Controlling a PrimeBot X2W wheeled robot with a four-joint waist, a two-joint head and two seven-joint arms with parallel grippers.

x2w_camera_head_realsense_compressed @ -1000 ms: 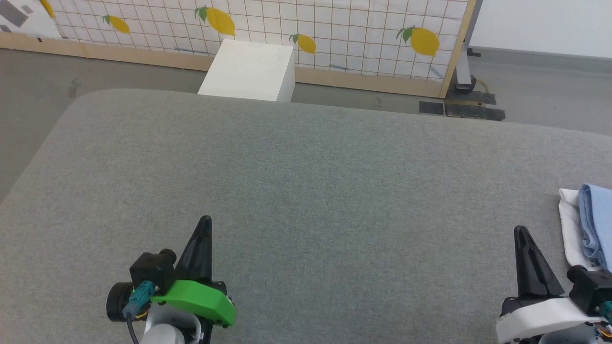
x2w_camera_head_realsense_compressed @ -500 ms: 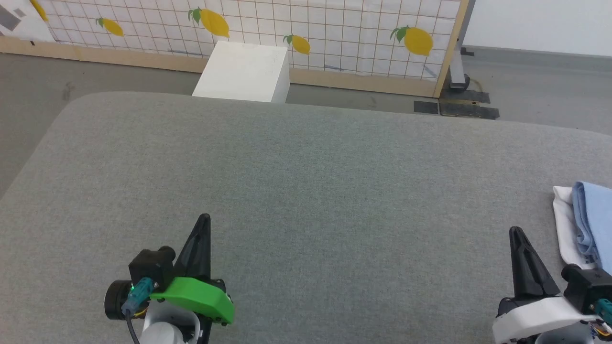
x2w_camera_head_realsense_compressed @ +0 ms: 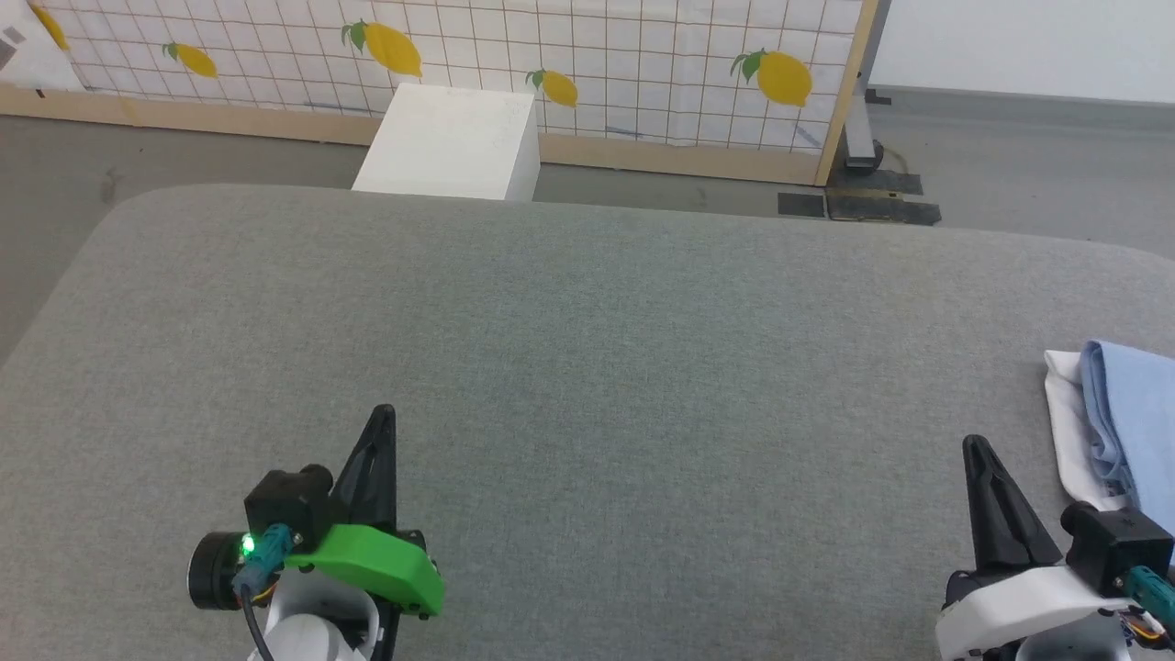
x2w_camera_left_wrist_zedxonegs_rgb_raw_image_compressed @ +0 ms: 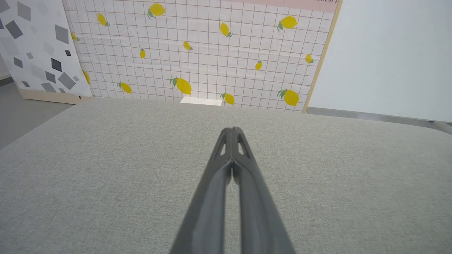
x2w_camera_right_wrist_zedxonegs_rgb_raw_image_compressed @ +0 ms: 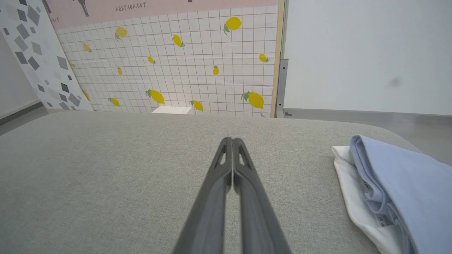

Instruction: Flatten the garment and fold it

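shirt [x2w_camera_head_realsense_compressed: 1124,404] runs off the right edge in head view, and off the right + btm edges in right wrist view, so can't tell its full shape. inner layers are hidden in folds. label [x2w_camera_right_wrist_zedxonegs_rgb_raw_image_compressed: 382,219] print too small to read. box [x2w_camera_head_realsense_compressed: 450,142] btm is hidden behind the table [x2w_camera_head_realsense_compressed: 587,349].

The left gripper [x2w_camera_left_wrist_zedxonegs_rgb_raw_image_compressed: 232,130], jaws together, points across the grey fabric surface [x2w_camera_left_wrist_zedxonegs_rgb_raw_image_compressed: 106,169] toward a lemon-patterned panel [x2w_camera_left_wrist_zedxonegs_rgb_raw_image_compressed: 212,63].
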